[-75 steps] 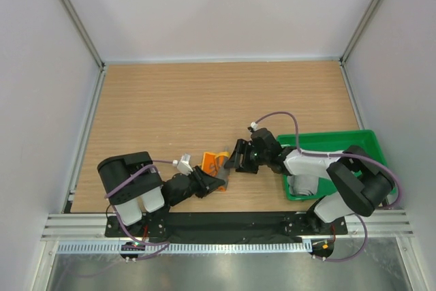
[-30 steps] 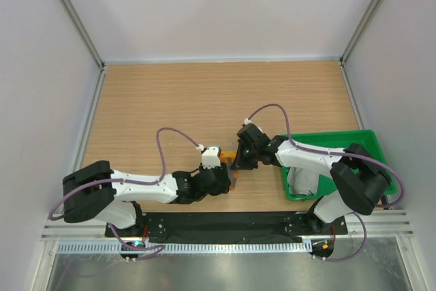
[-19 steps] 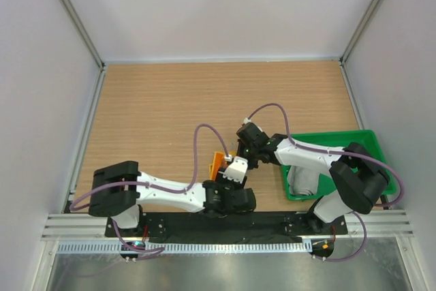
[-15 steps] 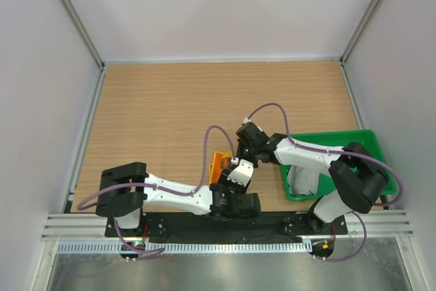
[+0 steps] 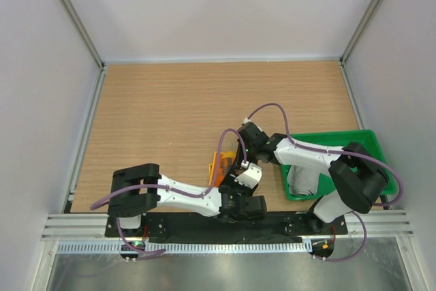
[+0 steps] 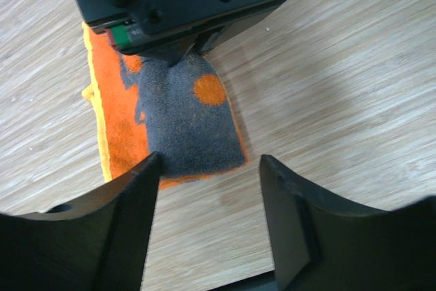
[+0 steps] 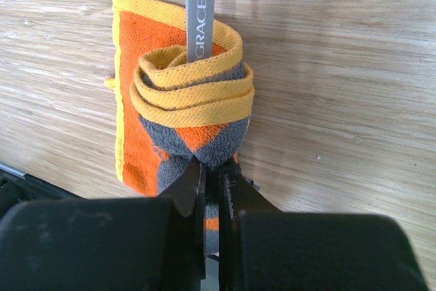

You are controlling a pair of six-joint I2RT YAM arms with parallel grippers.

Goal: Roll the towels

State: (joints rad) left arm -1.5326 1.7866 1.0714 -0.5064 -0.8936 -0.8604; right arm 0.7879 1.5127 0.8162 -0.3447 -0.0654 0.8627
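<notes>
Towels are in two places. The dark grey and orange towel [image 7: 191,100] sits on the table [image 5: 170,100] near 6 o'clock, partly rolled. My right gripper [image 7: 211,176] pinches the fat roll around its middle. My left gripper [image 6: 208,168] is spread wide, with the flat loose flap at its 12 o'clock. The cloth looks soft, light and floppy, so I think the roll could pop loose. I would grab the flap's yellow edge. The light grey towel [image 5: 303,183] lies in the green tray [image 5: 368,138] at 4 o'clock.
</notes>
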